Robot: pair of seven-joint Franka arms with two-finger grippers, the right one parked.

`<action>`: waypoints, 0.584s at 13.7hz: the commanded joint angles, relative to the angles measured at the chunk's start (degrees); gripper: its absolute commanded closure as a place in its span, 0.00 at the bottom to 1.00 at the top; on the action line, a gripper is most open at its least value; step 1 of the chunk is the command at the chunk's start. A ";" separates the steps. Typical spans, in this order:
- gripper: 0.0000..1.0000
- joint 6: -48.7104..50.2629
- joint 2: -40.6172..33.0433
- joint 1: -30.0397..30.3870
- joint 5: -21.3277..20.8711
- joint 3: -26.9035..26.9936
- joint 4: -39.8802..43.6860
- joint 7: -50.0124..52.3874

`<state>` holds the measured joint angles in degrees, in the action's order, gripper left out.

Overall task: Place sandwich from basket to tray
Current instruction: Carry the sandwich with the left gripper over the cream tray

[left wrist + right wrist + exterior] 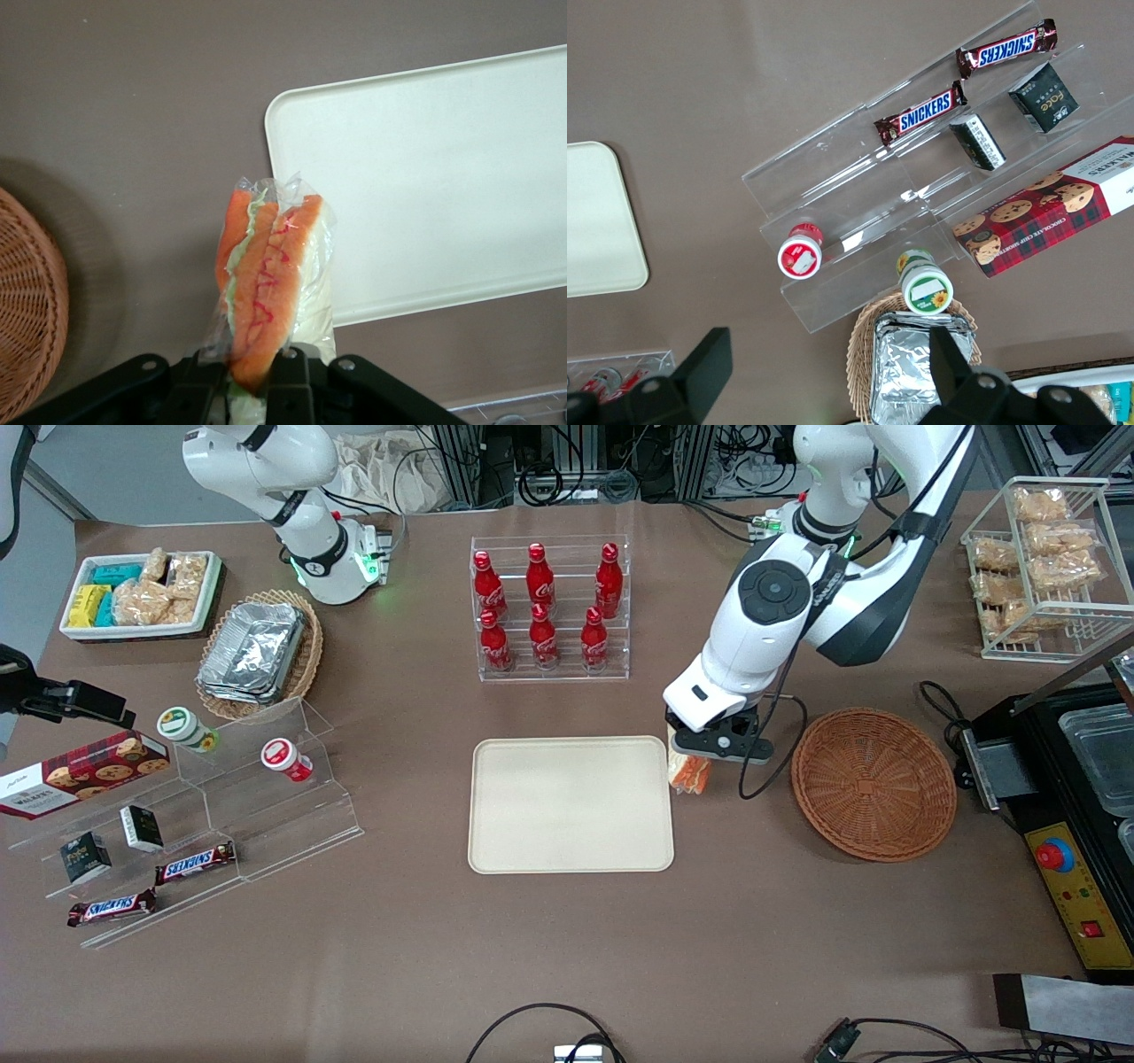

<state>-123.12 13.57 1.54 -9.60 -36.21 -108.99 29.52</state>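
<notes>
Gripper (694, 764) pinches sandwich (270, 279), hangs between basket (873, 784) and tray (570, 804), just beside tray rim. Carry step. Next: move over tray, lower, let go.

Gripper (257, 385) pinching the wrapped sandwich (270, 279), which hangs above the desk (133, 88) just beside the tray's (425, 177) corner, basket (27, 310) nearby.

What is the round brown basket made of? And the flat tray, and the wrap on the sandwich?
Basket: woven reddish-brown wicker, strands showing. Tray: smooth matte cream, probably plastic. The sandwich, held in the gripper between them, has thin clear crinkly film, likely plastic.
</notes>
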 commanded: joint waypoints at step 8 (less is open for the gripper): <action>0.96 0.69 14.28 -5.58 -13.42 -2.63 8.18 11.18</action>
<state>-123.17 25.52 -3.42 -20.86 -38.67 -102.99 39.50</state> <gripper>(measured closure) 0.850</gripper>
